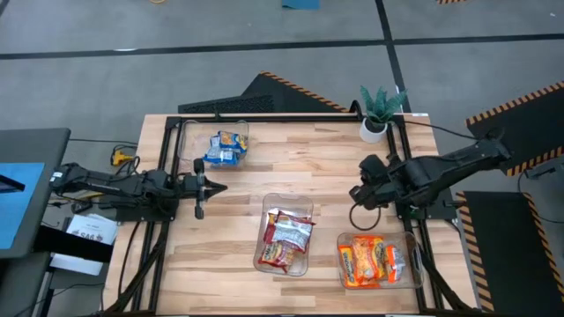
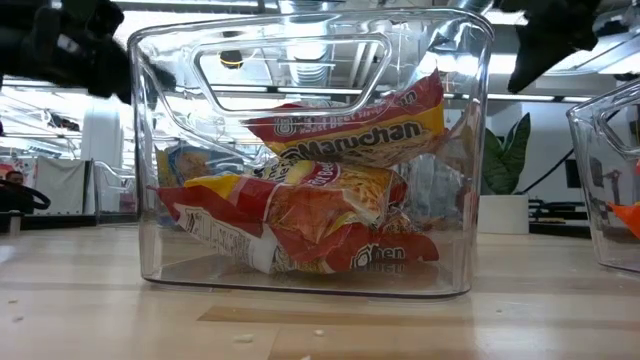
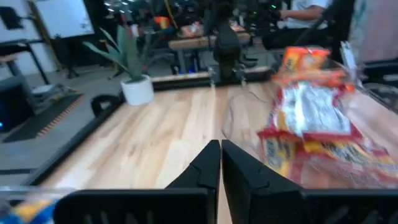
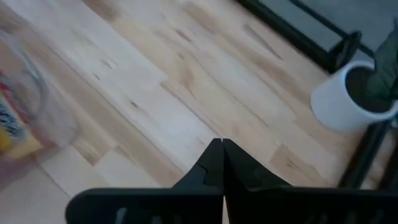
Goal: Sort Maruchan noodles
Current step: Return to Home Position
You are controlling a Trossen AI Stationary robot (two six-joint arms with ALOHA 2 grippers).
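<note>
Red noodle packets (image 1: 285, 236) lie piled in the middle bin (image 1: 307, 211), lower centre of the high view. Orange noodle packets (image 1: 370, 261) fill the lower-right bin (image 1: 411, 240). Blue noodle packets (image 1: 227, 147) sit in the upper-left bin (image 1: 242, 129). All three bins stand on the tabletop (image 1: 308, 158). The left gripper (image 1: 218, 187) hovers left of centre, fingers pressed together. The right gripper (image 1: 356, 193) hangs right of centre, up-frame of the orange packets, fingers likewise pressed together.

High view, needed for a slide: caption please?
Sorted noodles: blue packs, red packs, orange packs in separate clear bins; left gripper, right gripper shut, empty.
</note>
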